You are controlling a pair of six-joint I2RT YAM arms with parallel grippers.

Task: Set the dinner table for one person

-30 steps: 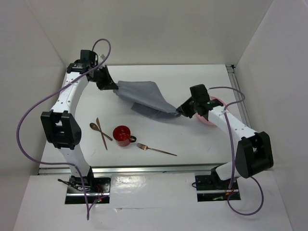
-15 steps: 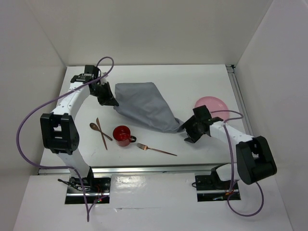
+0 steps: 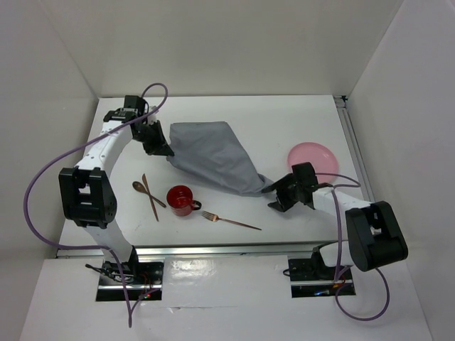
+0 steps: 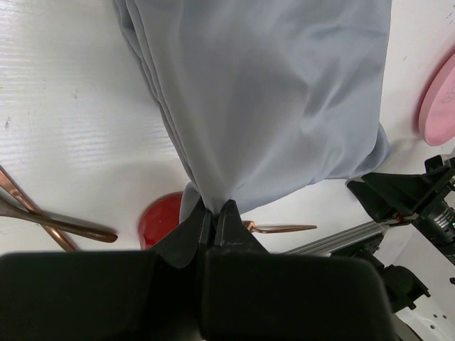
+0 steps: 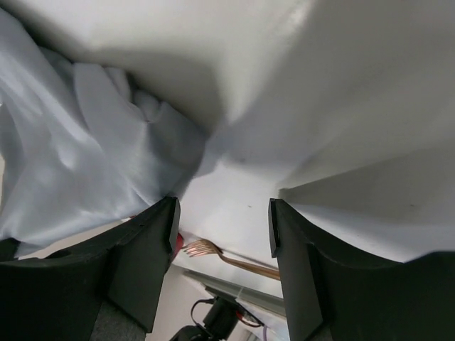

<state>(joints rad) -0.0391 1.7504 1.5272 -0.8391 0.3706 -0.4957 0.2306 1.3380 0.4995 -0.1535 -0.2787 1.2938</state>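
Observation:
A grey cloth (image 3: 213,158) hangs from my left gripper onto the white dinner table (image 3: 284,121), from upper left to a bunched corner at lower right. My left gripper (image 3: 165,151) is shut on the cloth's left corner; in the left wrist view the cloth (image 4: 270,92) runs straight into the closed jaws (image 4: 214,213). My right gripper (image 3: 274,197) is open and empty, just past the cloth's right corner (image 5: 85,135). A pink plate (image 3: 313,155) sits at the right. A red mug (image 3: 180,199), a copper fork (image 3: 231,222), a spoon (image 3: 144,190) and a knife (image 3: 150,197) lie near the front.
A metal rail (image 3: 227,249) runs along the table's near edge and another along the right edge (image 3: 353,153). White walls enclose the table on three sides. The left arm's purple cable (image 3: 43,177) loops out to the left.
My right gripper has let go of the cloth's right corner and opened, ending low by the front right. The cloth has gone from hanging stretched between both grippers to hanging from the left one, with its right corner down on the table.

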